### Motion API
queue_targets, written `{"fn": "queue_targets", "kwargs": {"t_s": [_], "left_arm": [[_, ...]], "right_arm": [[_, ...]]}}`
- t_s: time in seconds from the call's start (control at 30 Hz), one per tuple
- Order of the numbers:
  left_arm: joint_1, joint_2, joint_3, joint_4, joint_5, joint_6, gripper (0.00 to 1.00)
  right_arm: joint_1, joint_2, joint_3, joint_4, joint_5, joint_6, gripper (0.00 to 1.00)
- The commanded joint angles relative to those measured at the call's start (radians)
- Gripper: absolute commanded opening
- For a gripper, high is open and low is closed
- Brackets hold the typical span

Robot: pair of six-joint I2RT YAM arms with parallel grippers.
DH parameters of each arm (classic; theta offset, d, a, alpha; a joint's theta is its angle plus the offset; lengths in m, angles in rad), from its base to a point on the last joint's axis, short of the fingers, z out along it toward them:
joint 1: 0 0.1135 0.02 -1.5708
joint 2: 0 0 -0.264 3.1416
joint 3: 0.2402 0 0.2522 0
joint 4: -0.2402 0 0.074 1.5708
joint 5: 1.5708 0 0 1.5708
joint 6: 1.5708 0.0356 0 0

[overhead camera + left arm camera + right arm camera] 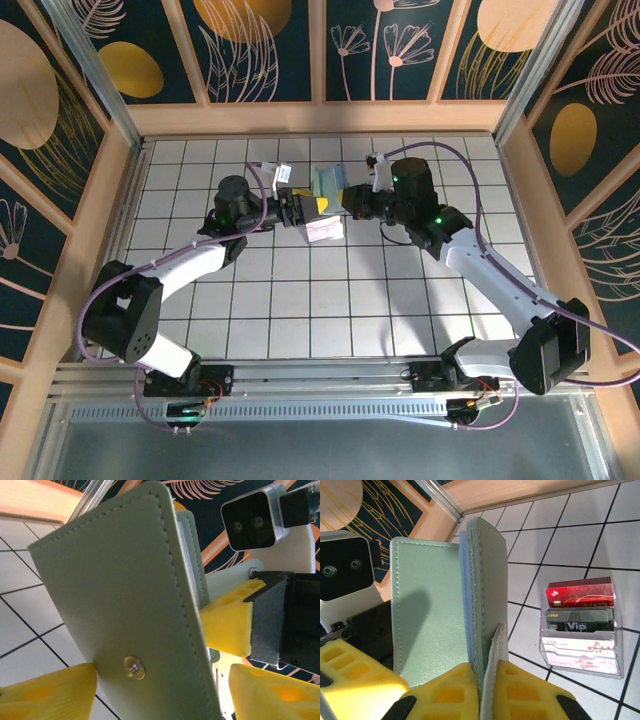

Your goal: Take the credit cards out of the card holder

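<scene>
From above, we see the card holder (328, 182) raised off the bench (300, 300). The left pincer (315, 207) and right pincer (348, 203) meet at it. A clear stand (323, 230) sits on the tiles just beside them.

In the left wrist view, the holder is matte pale-green leatherette, stitched along its edges, with a small metal snap stud (134, 666). The left pincer's yellow hollow-celled fingers (45, 695) stand wide apart around one flap, released rather than gripping.

In the right wrist view, the right pincer is clenched on a thin flap edge of the holder, which is part-open like a booklet and shows blue lining. The stand carries three glossy cards: red, dark and white-pink. We cannot make out any credit cards inside the holder.

We judge the holder light, soft and floppy at its fold, so it wants pinning near the spine. The cards should be stiff, thin and slick, best pinched by an exposed edge.
</scene>
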Motion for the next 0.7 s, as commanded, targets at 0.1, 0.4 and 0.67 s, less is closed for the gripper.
{"fn": "queue_targets", "kwargs": {"t_s": [0.1, 0.4, 0.67], "left_arm": [[-0.004, 0.027, 0.038, 0.0, -0.047, -0.011, 0.39], [-0.004, 0.05, 0.012, 0.137, -0.039, -0.108, 0.09], [-0.004, 0.024, -0.011, 0.146, -0.044, -0.104, 0.01]], "right_arm": [[0.012, -0.011, 0.045, -0.004, 0.021, -0.024, 0.11], [0.012, 0.001, -0.015, 0.186, -0.121, 0.034, 0.3], [0.008, 0.016, -0.018, 0.213, -0.114, 0.048, 0.3]]}}
